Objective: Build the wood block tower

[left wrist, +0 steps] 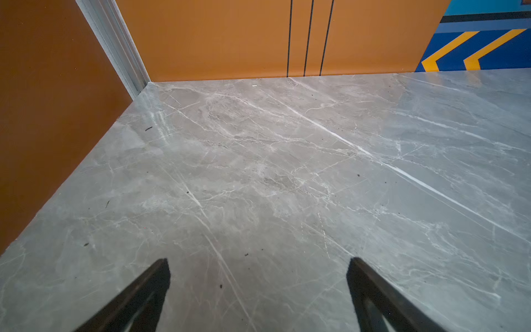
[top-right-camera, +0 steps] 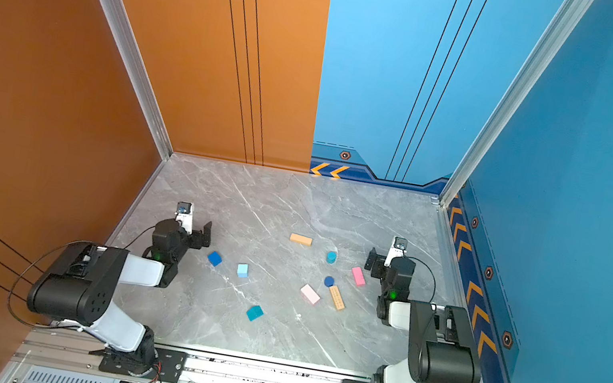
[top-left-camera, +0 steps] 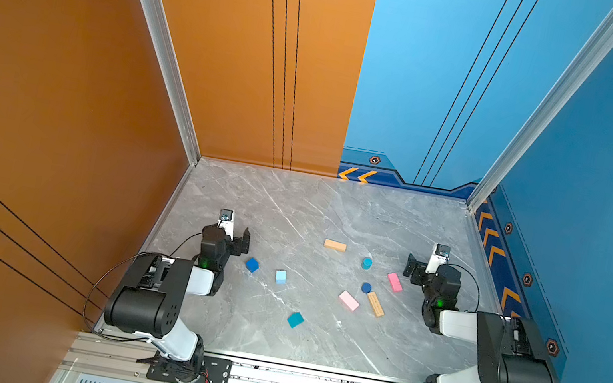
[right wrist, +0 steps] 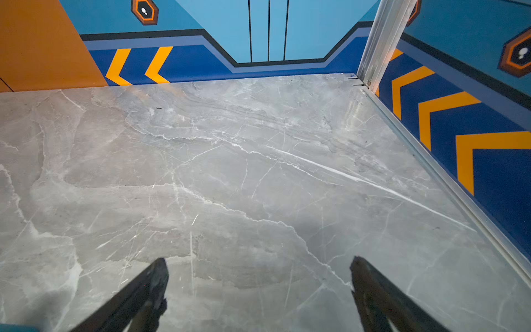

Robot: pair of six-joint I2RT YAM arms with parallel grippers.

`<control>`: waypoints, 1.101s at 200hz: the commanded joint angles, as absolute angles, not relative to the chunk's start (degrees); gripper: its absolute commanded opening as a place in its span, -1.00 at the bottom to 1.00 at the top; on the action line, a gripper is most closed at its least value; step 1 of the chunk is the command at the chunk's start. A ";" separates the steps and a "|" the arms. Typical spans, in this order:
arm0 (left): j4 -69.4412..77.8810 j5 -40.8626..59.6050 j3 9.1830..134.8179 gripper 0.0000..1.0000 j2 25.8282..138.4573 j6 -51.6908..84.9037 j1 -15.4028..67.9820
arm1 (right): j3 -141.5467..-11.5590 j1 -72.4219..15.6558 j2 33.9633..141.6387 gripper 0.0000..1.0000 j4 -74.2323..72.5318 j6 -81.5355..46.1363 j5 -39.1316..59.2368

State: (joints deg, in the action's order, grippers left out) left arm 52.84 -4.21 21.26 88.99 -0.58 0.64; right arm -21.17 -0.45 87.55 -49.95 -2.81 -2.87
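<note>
No blocks are stacked; all lie loose on the grey marble table (top-left-camera: 293, 207). In both top views a dark-blue cube (top-left-camera: 252, 265), a light-blue cube (top-left-camera: 281, 277) and a teal cube (top-left-camera: 295, 319) sit left of centre. To the right lie a tan bar (top-left-camera: 335, 245), a teal cylinder (top-left-camera: 367, 263), a pink bar (top-left-camera: 394, 282), a dark-blue cylinder (top-left-camera: 366, 287), a second tan bar (top-left-camera: 375, 304) and a second pink bar (top-left-camera: 349, 300). My left gripper (top-left-camera: 234, 234) (left wrist: 258, 261) and right gripper (top-left-camera: 421, 264) (right wrist: 258, 260) are open, empty, over bare table.
An orange wall (top-left-camera: 97, 123) bounds the table on the left and back left. A blue wall (top-left-camera: 588, 206) bounds it on the right and back right. An aluminium rail (top-left-camera: 306, 382) carrying both arm bases runs along the front edge.
</note>
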 commanded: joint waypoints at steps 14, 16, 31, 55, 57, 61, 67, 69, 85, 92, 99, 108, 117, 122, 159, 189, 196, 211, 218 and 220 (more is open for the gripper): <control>51.99 -3.51 22.04 0.95 89.44 -0.14 0.36 | -22.14 -0.76 87.71 0.99 -48.82 -2.83 -3.80; 51.95 -3.51 22.06 0.95 89.40 -0.17 0.35 | -22.15 -0.72 87.71 0.99 -48.83 -2.84 -3.78; 52.03 -3.55 22.03 0.95 89.40 -0.10 0.35 | -22.19 -0.75 87.71 0.99 -48.80 -2.86 -3.78; 52.02 -3.88 22.01 0.95 89.36 -0.30 0.52 | -22.32 -0.48 87.71 0.99 -48.61 -3.08 -3.50; 51.98 -3.91 21.98 0.95 89.36 -0.32 0.52 | -22.28 -0.52 87.71 1.00 -48.67 -3.08 -3.47; 51.97 -4.00 21.97 0.95 89.38 -0.27 0.56 | -22.32 -0.53 87.71 0.99 -48.69 -3.11 -3.58; 51.97 -4.20 22.03 0.95 89.37 -0.38 0.70 | -22.32 -0.61 87.71 0.99 -48.69 -3.07 -3.62; 51.95 -4.28 21.99 0.95 89.32 -0.36 0.75 | -22.26 -0.61 87.71 1.00 -48.69 -3.03 -3.65; 51.95 -4.43 21.98 0.95 89.38 -0.45 0.90 | -22.31 -0.62 87.72 0.99 -48.70 -2.94 -3.65; 51.95 -4.54 22.00 0.95 89.38 -0.52 0.84 | -22.31 -0.62 87.71 0.99 -48.68 -2.91 -3.62; 51.97 -4.57 21.98 0.95 89.38 -0.45 0.88 | -22.30 -0.62 87.71 1.00 -48.70 -2.99 -3.63; 52.01 -4.64 22.02 0.95 89.38 -0.61 0.96 | -22.32 -0.62 87.71 1.00 -48.69 -2.99 -3.74; 51.95 -4.66 22.04 0.95 89.38 -0.58 0.97 | -22.30 -0.62 87.72 0.99 -48.69 -2.98 -3.73; 52.00 -4.66 21.98 0.95 89.31 -0.60 0.97 | -22.24 -0.62 87.71 1.00 -48.71 -2.99 -3.63; 51.98 -4.74 22.02 0.95 89.38 -0.59 1.07 | -22.29 -0.62 87.71 0.99 -48.69 -2.98 -3.71; 51.97 -4.75 21.98 0.95 89.34 -0.55 1.02 | -22.32 -0.62 87.71 1.00 -48.69 -2.98 -3.70; 51.99 -4.72 22.01 0.95 89.38 -0.56 1.01 | -22.29 -0.62 87.71 1.00 -48.69 -2.99 -3.75; 52.01 -4.75 21.94 0.96 89.30 -0.52 1.05 | -22.21 -0.62 87.71 1.00 -48.79 -2.92 -3.76; 52.00 -4.83 21.81 0.98 89.22 -0.55 1.05 | -22.35 -0.62 87.71 1.00 -48.67 -3.14 -4.19; 51.96 -4.83 21.82 0.98 89.21 -0.53 1.05 | -22.48 -0.68 87.71 0.99 -48.47 -3.27 -4.56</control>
State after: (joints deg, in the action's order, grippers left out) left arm 52.84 -4.23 21.26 88.99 -0.60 0.75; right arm -21.17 -0.45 87.55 -49.95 -2.81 -2.87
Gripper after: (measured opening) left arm 0.981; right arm 0.998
